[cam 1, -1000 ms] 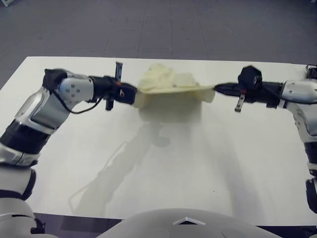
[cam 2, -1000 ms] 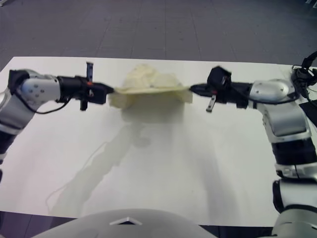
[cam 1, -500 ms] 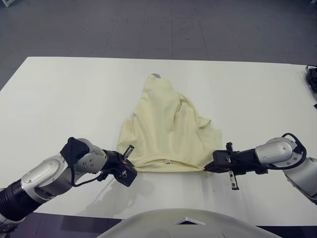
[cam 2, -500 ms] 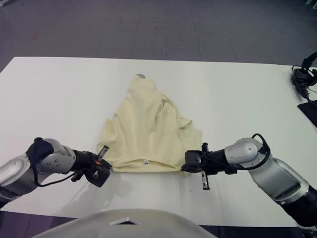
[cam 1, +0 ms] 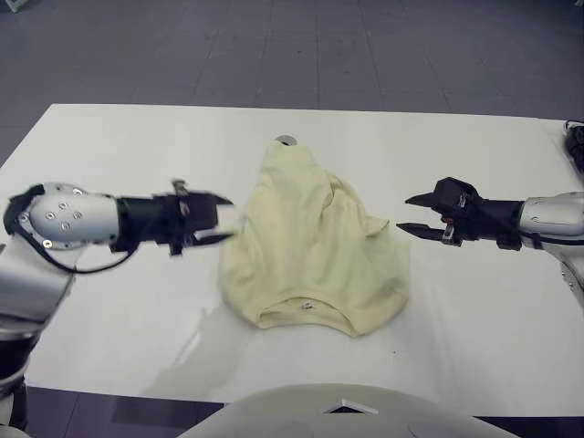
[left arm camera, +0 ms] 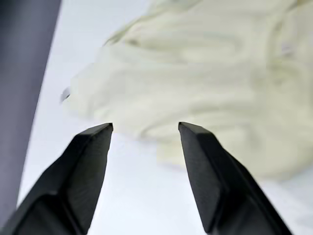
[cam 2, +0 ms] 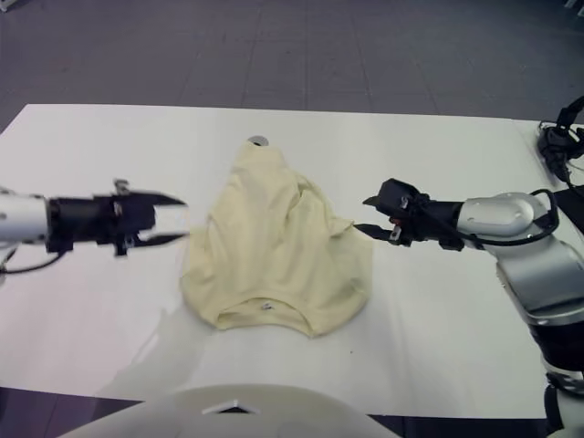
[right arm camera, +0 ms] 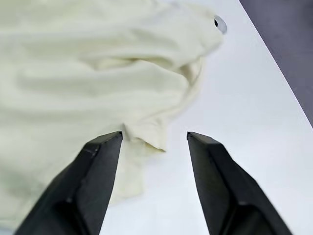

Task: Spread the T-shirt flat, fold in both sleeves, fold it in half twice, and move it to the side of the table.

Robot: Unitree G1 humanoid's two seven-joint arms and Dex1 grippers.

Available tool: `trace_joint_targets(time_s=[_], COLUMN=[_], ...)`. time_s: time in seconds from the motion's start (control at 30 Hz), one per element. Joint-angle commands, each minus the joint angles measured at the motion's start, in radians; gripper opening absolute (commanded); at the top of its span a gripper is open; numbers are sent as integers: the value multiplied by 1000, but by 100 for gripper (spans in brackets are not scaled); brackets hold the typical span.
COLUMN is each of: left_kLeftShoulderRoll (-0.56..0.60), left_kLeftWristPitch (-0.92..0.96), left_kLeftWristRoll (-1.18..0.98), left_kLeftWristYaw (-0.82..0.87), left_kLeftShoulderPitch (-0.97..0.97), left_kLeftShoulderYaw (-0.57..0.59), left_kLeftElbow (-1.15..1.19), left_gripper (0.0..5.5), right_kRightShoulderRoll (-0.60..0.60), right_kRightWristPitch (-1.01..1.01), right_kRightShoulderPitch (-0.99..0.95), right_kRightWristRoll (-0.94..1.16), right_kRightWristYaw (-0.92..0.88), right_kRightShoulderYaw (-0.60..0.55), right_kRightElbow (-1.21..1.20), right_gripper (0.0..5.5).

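Both pincers hang spread and empty, one at each flank of the shirt (cam 1: 315,255), I'd guess so they can take fresh hold of the bunched sides, since it isn't flat yet. The left pincer (cam 1: 226,217) has the shirt's edge just off its tips; the right pincer (cam 1: 404,213) points at a rumpled flap just ahead of it. The cloth between them is pale yellow, soft and creased, tapering to a peak beyond them, collar end on the robot's side
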Motion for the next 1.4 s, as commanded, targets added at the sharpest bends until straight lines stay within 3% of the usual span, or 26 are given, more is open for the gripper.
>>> trace_joint_targets(time_s=[0.03, 0.2, 0.43, 0.63, 0.73, 0.9, 1.23, 1.4], left_kLeftShoulderRoll=[-111, -231, -297, -302, -251, -149, -57, -51], left_kLeftWristPitch=[-54, -96, -162, -189, -184, -104, 106, 176], left_kLeftWristRoll=[54, 71, 133, 169, 208, 222, 201, 65], left_kLeftWristYaw=[52, 120, 166, 168, 167, 153, 96, 28], left_kLeftShoulderPitch=[25, -3, -32, 32, 83, 247, 385, 302], left_kLeftShoulderYaw=[-112, -135, -172, -190, -189, -120, -52, 94], left_kLeftElbow=[131, 256, 401, 434, 408, 245, -23, -91], left_gripper=[339, 429, 540, 540, 540, 540, 540, 540], right_kRightShoulderRoll=[60, 107, 113, 119, 62, -40, -123, -39], right_kRightWristPitch=[-46, -75, -88, -108, -100, -32, 94, 233], right_kRightShoulderPitch=[20, 23, 49, 68, 115, 243, 431, 257], right_kRightWristRoll=[-85, -151, -218, -267, -291, -280, -222, -20], right_kRightWristYaw=[-55, -85, -79, -85, -67, -31, 40, 68], right_kRightShoulderYaw=[58, 89, 118, 134, 121, 42, -58, -231], right_kRightElbow=[58, 118, 162, 202, 173, 46, -173, -199], right_gripper=[332, 419, 529, 537, 537, 537, 537, 537])
